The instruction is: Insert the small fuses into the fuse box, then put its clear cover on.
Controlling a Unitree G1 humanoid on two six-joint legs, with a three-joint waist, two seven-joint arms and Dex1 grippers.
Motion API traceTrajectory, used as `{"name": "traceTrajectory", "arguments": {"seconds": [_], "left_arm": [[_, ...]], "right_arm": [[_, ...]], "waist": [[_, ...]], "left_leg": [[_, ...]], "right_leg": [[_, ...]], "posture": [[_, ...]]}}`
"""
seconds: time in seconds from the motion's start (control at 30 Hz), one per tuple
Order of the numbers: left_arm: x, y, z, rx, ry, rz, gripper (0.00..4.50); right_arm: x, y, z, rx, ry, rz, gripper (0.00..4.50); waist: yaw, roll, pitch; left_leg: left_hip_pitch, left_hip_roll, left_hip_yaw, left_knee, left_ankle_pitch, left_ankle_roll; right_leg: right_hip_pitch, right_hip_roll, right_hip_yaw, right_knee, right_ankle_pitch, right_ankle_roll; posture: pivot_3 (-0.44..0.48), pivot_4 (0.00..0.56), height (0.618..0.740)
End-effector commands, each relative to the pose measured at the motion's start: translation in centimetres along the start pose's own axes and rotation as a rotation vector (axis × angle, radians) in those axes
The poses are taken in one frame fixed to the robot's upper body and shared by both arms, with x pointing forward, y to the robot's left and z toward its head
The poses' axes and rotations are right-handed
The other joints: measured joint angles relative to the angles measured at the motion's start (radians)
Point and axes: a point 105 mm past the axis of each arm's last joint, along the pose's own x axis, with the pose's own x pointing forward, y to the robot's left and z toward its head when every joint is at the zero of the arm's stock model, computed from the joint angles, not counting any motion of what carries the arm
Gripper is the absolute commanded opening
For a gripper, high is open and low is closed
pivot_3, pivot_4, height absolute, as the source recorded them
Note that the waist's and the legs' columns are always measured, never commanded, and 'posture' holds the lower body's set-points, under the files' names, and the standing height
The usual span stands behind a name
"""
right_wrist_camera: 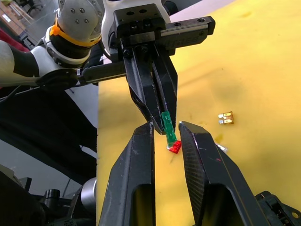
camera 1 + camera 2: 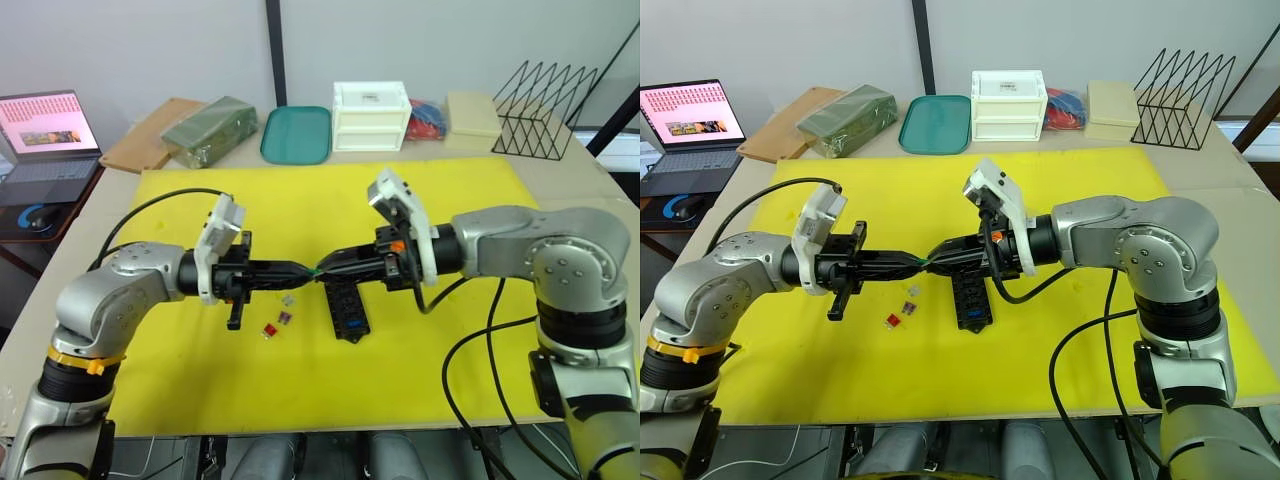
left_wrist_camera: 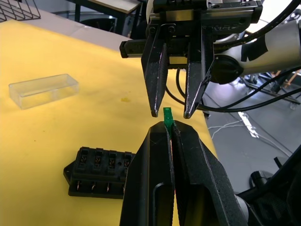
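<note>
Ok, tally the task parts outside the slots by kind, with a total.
Small translucent blade fuses: 4 (green in the left gripper; red, brown, grey lying loose)
Black slotted plastic fuse box: 1
Clear rectangular plastic cover: 1
Total: 6

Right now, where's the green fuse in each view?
Left eye view: green fuse mid-picture, where the two arms' tips meet.
Right eye view: the fuse at the same meeting point, slightly left of centre.
Left wrist view: the fuse sticks out of the shut left gripper.
Right wrist view: the fuse sits between the open right gripper's fingers.
Shared landmark: black fuse box lying under the tips.
</note>
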Motion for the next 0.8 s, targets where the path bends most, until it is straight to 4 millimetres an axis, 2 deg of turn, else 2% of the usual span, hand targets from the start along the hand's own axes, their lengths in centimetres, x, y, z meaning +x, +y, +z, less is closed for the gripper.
{"name": "traceTrajectory", "arguments": {"seconds": [0.03,0.37,0.47,0.5,0.8], "left_arm": [[0.06,-0.23,0.79,0.040,-0.015,-0.005,0.00],[0.14,-0.23,0.66,0.036,-0.016,-0.002,0.00],[0.12,-0.17,0.66,0.035,-0.016,0.001,0.00],[0.10,-0.16,0.64,0.035,-0.016,0.001,0.00],[0.03,0.01,0.51,0.036,-0.009,0.019,0.00]], "right_arm": [[-0.07,0.52,0.63,-0.047,-0.007,0.011,0.87],[0.01,0.41,0.53,-0.055,-0.001,0.007,0.87],[0.08,0.41,0.51,-0.058,0.000,0.009,0.37],[0.10,0.40,0.51,-0.058,-0.001,0.010,0.08],[0.33,0.56,0.46,-0.074,0.006,0.023,0.03]], "waist": [[0.000,0.000,0.000],[0.000,0.000,0.000],[0.000,0.000,0.000],[0.001,0.000,0.000],[0.000,0.000,0.000]], "left_leg": [[0.000,0.000,0.000,0.000,0.000,0.000],[0.000,0.000,0.000,0.000,0.000,0.000],[0.000,0.000,0.000,0.000,0.000,0.000],[0.000,0.000,0.000,0.000,0.000,0.000],[0.000,0.000,0.000,0.000,0.000,0.000]], "right_leg": [[0.000,0.000,0.000,0.000,0.000,0.000],[0.000,0.000,0.000,0.000,0.000,0.000],[0.000,0.000,0.000,0.000,0.000,0.000],[0.000,0.000,0.000,0.000,0.000,0.000],[0.000,0.000,0.000,0.000,0.000,0.000]], "posture": [[0.000,0.150,0.740],[0.000,0.150,0.740],[0.000,0.150,0.740],[0.000,0.150,0.740],[0.000,0.150,0.740]]}}
